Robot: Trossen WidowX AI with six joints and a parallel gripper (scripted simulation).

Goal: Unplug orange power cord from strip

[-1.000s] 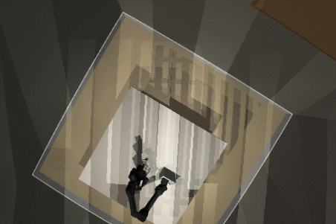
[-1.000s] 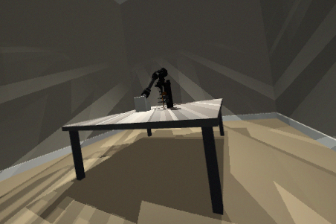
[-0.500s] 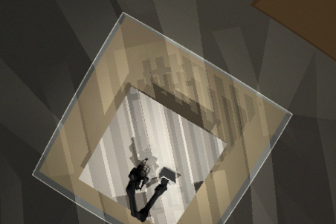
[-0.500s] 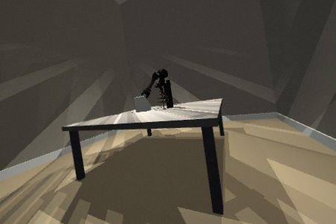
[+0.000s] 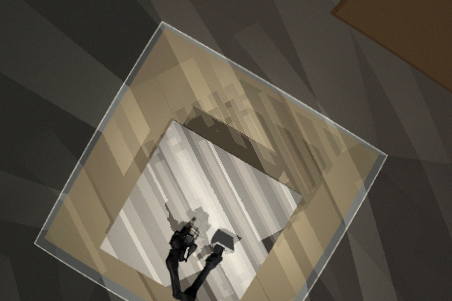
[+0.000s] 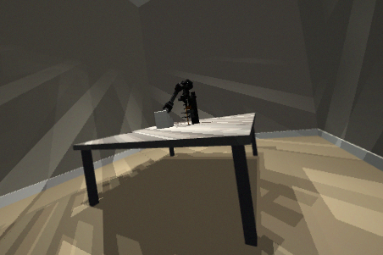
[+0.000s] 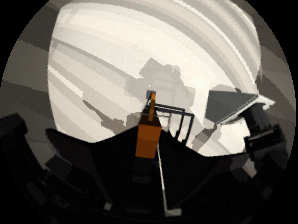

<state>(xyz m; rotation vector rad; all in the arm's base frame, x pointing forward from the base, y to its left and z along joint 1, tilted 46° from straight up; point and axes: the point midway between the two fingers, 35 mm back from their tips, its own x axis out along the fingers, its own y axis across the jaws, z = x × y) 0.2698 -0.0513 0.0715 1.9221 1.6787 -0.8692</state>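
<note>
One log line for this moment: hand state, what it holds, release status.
hand: shut on orange plug | above table | grey box beside, other arm's end against it | release: not yet done

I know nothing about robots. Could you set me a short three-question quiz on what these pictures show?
1. True or false: the black robot arm's gripper holds nothing.
2. What colour is the plug between the jaws in the wrist view? A) blue B) orange C) green
3. Fill in: the arm stands on a pale striped table beside a small grey ____.

Key: 1. False, the jaws are shut on the orange plug. 2. B. 3. Box; whether it is the power strip cannot be told.
</note>
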